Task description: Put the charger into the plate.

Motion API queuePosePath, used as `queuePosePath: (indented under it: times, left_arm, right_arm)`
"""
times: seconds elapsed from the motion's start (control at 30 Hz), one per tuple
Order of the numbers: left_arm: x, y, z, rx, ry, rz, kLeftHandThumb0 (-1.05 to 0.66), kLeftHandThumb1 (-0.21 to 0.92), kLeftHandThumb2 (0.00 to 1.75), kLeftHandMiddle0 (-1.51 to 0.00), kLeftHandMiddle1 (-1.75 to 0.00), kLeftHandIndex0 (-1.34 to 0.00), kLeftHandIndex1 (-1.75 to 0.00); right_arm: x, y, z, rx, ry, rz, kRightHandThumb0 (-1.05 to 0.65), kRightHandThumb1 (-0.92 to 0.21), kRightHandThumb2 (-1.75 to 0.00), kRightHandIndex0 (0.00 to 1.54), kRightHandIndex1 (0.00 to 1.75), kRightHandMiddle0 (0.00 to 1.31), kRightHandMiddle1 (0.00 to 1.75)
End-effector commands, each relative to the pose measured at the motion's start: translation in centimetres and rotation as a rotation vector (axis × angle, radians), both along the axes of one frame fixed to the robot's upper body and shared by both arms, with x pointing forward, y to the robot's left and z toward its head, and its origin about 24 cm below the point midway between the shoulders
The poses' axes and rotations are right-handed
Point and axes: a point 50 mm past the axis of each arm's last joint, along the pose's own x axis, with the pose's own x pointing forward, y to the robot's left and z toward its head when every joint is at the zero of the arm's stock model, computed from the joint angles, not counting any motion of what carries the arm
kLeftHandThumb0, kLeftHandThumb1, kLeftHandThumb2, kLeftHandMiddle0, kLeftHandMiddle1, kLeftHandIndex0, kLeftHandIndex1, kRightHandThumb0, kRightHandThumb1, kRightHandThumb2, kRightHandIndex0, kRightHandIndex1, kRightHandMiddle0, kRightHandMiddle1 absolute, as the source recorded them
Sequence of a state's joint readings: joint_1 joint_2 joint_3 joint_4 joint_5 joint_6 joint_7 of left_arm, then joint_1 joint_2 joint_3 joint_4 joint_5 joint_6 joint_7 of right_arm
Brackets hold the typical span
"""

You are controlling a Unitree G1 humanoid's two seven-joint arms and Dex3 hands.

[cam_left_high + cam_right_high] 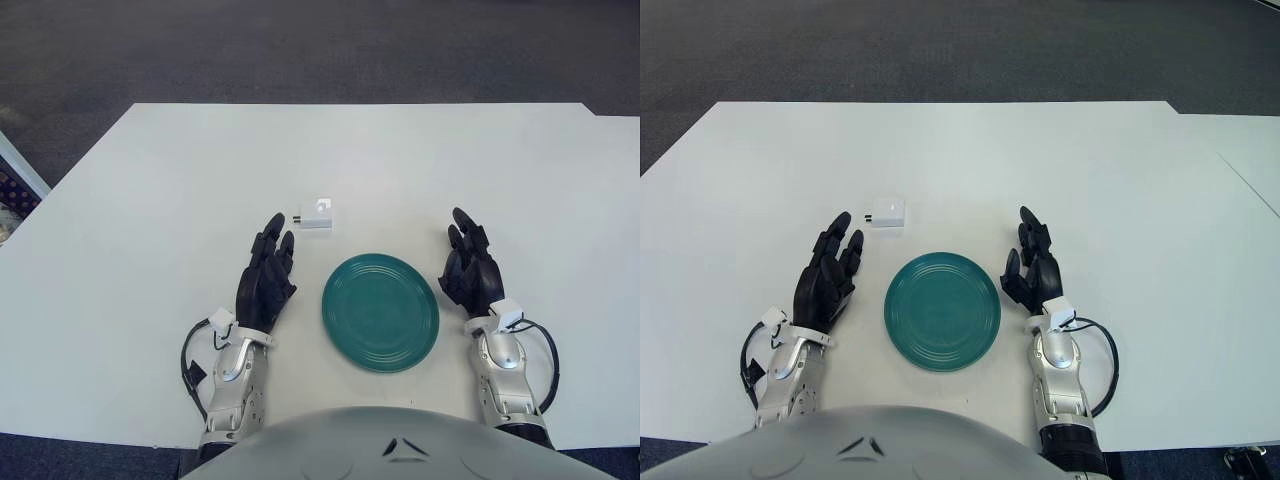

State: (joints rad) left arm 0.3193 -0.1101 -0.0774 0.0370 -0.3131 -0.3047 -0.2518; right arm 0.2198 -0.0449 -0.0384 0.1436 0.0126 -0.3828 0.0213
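— Where is the charger (317,214)?
— On the white table (150,200), well in from every edge, just beyond the green plate (380,312) toward the far edge, apart from it.
— And the hands?
— The left hand (267,275) lies left of the plate, fingers stretched out, holding nothing. The right hand (470,265) lies right of it, equally relaxed and empty.

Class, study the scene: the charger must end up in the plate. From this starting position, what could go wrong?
1. The charger is small and lies flat on the table, so the left robot hand, nearest it, may nudge it away rather than grasp it.
2. The green plate looks shallow; a dropped charger could slide off.
3. The right robot hand shows close beside the plate and could bump it.
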Motion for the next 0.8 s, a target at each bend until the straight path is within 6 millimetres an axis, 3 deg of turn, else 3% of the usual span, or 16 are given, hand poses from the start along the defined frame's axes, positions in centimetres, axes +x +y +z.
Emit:
queuePosePath:
  times: [0.0,0.43,0.6,0.67,0.77]
  left_arm:
    - [-0.7,0.0,-1.5,-0.02,0.116,0.018,-0.89,0.92,0.9,-0.17,-0.01,0.0,-0.45]
    - [-0.2,0.3,-0.9,-0.021,0.053,0.006,-0.91,0.92,0.9,-0.12,0.0,0.0,-0.35]
    - [1.0,2.2,2.0,0.121,-0.056,0.035,-0.92,0.92,0.94,-0.12,0.0,0.0,-0.33]
    - [1.7,3.2,3.8,0.241,-0.148,0.077,-0.92,0.92,0.96,-0.13,-0.01,0.0,-0.35]
    - [3.0,3.1,6.1,0.44,-0.246,0.137,-0.92,0.92,0.99,-0.17,-0.01,0.0,-0.43]
  right_arm:
    - [-1.1,0.0,-2.0,0.008,0.122,-0.008,-0.75,-0.92,-0.91,0.07,0.0,0.0,0.37]
    - [-1.0,0.1,-2.1,0.007,0.122,-0.009,-0.75,-0.92,-0.91,0.07,0.0,0.0,0.37]
    - [-1.0,0.1,-2.1,0.005,0.123,-0.006,-0.75,-0.92,-0.9,0.06,0.0,0.0,0.36]
    - [-0.9,0.1,-2.1,0.003,0.123,-0.005,-0.76,-0.92,-0.9,0.06,0.0,0.0,0.35]
    - [-0.8,0.1,-2.2,0.0,0.122,-0.004,-0.76,-0.92,-0.9,0.06,0.0,0.0,0.34]
